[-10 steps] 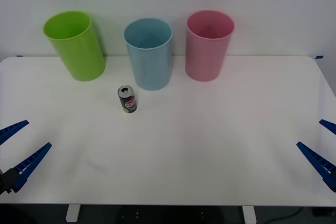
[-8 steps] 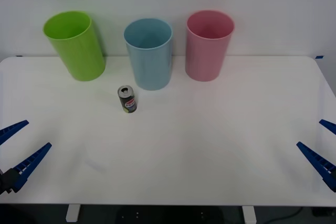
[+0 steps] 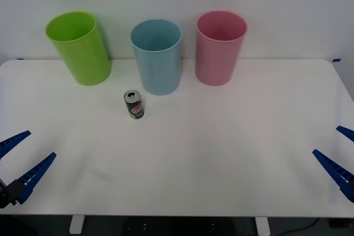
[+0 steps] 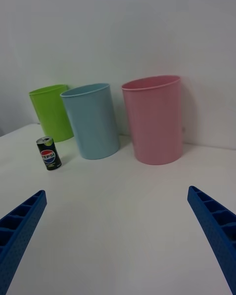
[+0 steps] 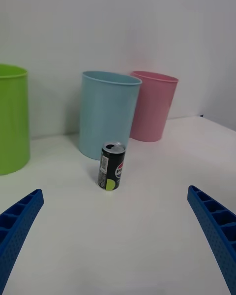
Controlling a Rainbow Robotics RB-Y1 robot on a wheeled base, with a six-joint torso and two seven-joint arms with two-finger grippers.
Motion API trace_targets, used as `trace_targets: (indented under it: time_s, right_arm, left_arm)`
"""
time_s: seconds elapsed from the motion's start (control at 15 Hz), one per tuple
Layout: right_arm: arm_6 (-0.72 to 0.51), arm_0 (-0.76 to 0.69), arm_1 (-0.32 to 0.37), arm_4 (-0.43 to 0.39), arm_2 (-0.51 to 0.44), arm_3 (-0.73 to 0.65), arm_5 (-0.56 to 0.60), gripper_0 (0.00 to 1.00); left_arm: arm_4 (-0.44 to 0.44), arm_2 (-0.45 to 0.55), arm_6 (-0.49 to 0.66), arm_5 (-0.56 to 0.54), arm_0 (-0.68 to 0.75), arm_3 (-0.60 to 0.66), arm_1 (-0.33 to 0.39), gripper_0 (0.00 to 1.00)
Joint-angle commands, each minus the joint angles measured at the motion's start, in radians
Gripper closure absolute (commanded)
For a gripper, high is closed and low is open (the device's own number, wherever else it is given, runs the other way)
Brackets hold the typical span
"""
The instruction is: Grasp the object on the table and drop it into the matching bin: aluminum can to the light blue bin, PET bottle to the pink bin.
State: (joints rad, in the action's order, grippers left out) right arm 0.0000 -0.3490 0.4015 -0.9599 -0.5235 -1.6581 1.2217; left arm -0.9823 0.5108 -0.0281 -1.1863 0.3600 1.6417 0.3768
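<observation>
A small dark aluminum can (image 3: 134,105) (image 4: 49,154) (image 5: 112,172) with a silver top stands upright on the white table (image 3: 221,147), just in front of the light blue bin (image 3: 157,56) (image 4: 93,120) (image 5: 107,113). The pink bin (image 3: 219,47) (image 4: 155,118) (image 5: 152,104) stands to the right of the blue one. My left gripper (image 3: 19,158) (image 5: 118,236) hangs open at the table's front left corner, well short of the can. At the front right edge my right gripper (image 3: 338,156) (image 4: 118,236) is open too, with nothing between its fingers.
A lime green bin (image 3: 79,47) (image 4: 50,111) (image 5: 11,118) stands at the back left, beside the blue bin. All three bins line the far edge against a white wall. Bare tabletop stretches between the can and both grippers.
The left gripper has shifted very slightly downward and forward at the front left corner. The can, the bins and the right gripper are where they were.
</observation>
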Motion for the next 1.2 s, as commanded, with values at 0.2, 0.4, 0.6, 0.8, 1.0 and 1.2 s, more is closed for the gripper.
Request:
trace_targets:
  time_s: [0.2,0.4,0.6,0.8,1.0,1.2]
  right_arm:
    - [0.000,0.000,0.000,0.000,0.000,0.000,0.000,0.00]
    - [0.000,0.000,0.000,0.000,0.000,0.000,0.000,0.00]
    - [0.000,0.000,0.000,0.000,0.000,0.000,0.000,0.00]
    - [0.000,0.000,0.000,0.000,0.000,0.000,0.000,0.00]
    - [0.000,0.000,0.000,0.000,0.000,0.000,0.000,0.00]
    - [0.000,0.000,0.000,0.000,0.000,0.000,0.000,0.00]
  left_arm:
    - [-0.092,-0.026,0.000,0.056,-0.003,-0.002,-0.007,0.00]
    - [-0.095,-0.087,-0.003,0.157,-0.009,-0.002,-0.018,0.00]
    - [-0.098,-0.149,-0.010,0.220,-0.041,-0.031,-0.024,0.00]
    - [-0.098,-0.178,-0.075,0.218,-0.124,-0.143,-0.024,0.00]
    - [-0.104,-0.209,-0.115,0.218,-0.205,-0.247,-0.024,0.00]
    - [-0.141,-0.209,-0.144,0.218,-0.276,-0.321,-0.049,0.00]
